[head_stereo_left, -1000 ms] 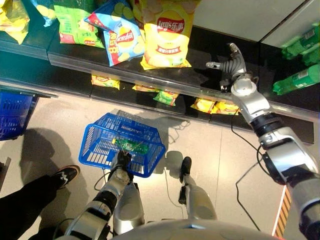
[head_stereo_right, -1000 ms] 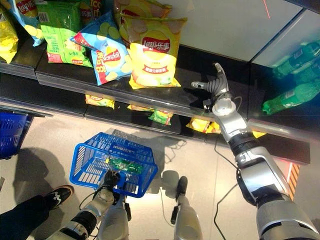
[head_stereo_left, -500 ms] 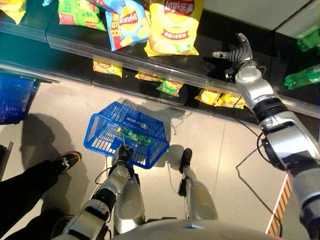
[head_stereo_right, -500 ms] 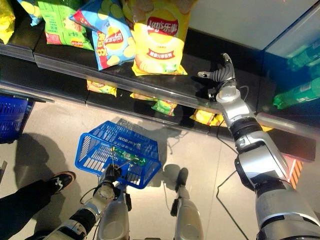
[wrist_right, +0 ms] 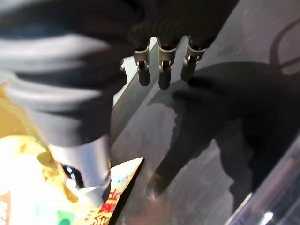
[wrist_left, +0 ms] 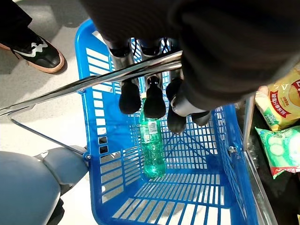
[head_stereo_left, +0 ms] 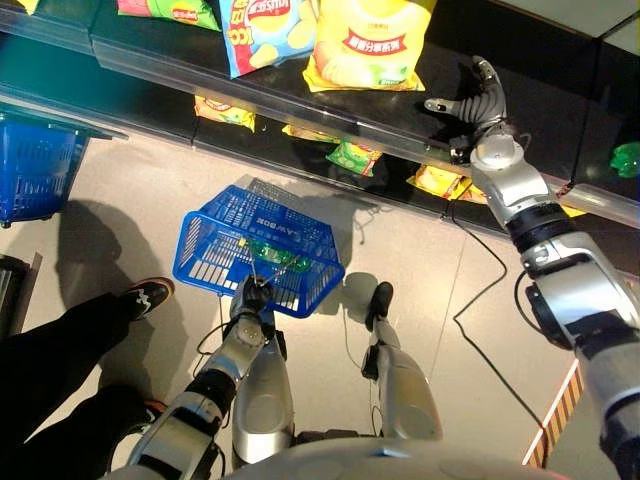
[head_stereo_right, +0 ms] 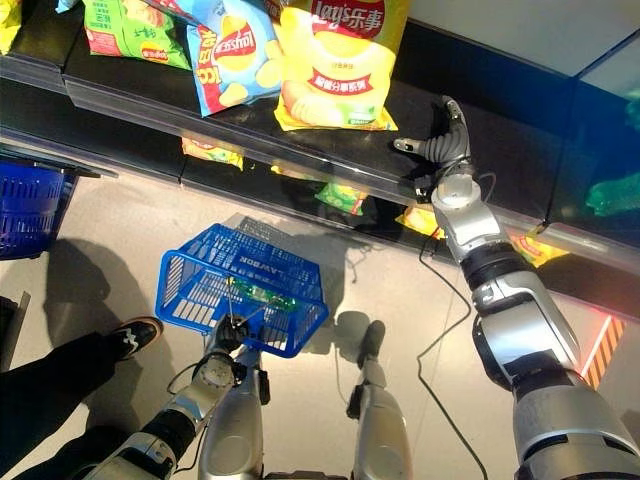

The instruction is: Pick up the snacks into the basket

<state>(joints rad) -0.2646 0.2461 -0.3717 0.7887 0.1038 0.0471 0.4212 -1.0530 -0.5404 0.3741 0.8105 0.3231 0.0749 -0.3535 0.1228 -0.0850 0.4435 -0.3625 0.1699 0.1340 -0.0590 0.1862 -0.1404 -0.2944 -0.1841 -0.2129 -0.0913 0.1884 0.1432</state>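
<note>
Bright overhead light, hard floor shadows, blurred right wrist view

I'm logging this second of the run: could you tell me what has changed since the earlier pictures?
Mostly the camera shifted; the shelf and bags slid within the view. The right hand stays open over the dark shelf beside the yellow chip bag, touching nothing. The left hand still grips the blue basket handle, with the green bottle inside.

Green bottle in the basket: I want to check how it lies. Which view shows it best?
The left wrist view: the green bottle lies on the floor of the blue basket, seen from close, its top end behind the left robot hand. Both eye views show a small green patch through the mesh.
</note>
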